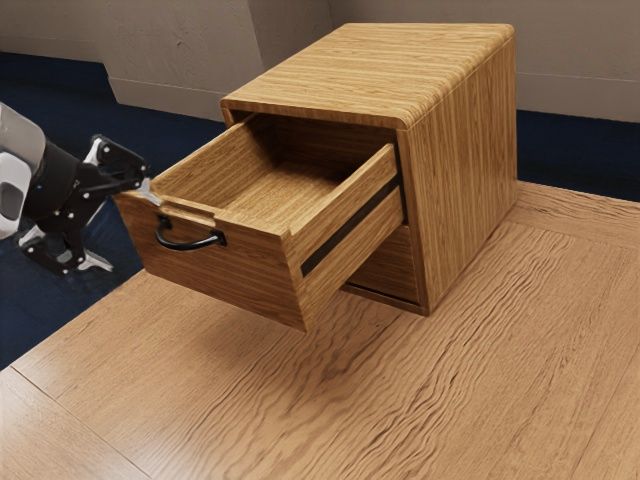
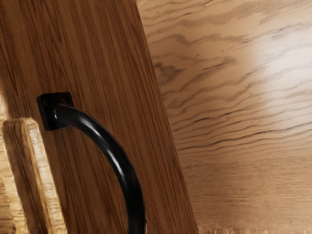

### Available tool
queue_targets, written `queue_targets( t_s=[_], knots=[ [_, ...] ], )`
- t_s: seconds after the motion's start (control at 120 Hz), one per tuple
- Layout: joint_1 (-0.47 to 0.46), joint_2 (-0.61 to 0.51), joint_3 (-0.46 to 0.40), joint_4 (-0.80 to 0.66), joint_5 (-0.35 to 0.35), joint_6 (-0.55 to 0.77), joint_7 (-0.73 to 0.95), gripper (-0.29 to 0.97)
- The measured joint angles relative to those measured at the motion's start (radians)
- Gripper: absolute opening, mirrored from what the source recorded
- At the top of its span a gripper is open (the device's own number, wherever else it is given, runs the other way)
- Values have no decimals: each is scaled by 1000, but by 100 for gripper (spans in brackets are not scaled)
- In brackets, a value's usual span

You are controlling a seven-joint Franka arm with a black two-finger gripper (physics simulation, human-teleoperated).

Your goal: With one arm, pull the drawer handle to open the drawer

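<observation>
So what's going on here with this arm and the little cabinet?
A single robot arm is working on the drawer of a wooden cabinet that stands on a table. The drawer is pulled well out. The arm's tool sits by the drawer front's upper corner, on the exterior view's left, a little above the black handle, which looks free in the exterior view.

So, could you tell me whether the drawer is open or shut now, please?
Open: the drawer is pulled well out of the cabinet, with its bare inside showing.
</observation>
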Motion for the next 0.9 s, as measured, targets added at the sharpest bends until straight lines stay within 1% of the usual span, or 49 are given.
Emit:
queue_targets(
  t_s=[0.117, 0.2, 0.317, 0.392, 0.575, 0.65, 0.9],
  knots=[
    [-4, 38, -5, 248, -36, -180, -39, 68],
    [-3, 106, -12, 387, -46, -339, -107, 68],
    [0, 219, -43, 522, -48, -550, -249, 68],
    [0, 257, -58, 558, -50, -648, -348, 68],
    [8, 331, -58, 671, -47, -800, -547, 68],
    [-1, 371, -61, 713, -34, -851, -614, 68],
    [0, 394, -79, 787, -19, -964, -789, 68]
  ],
)
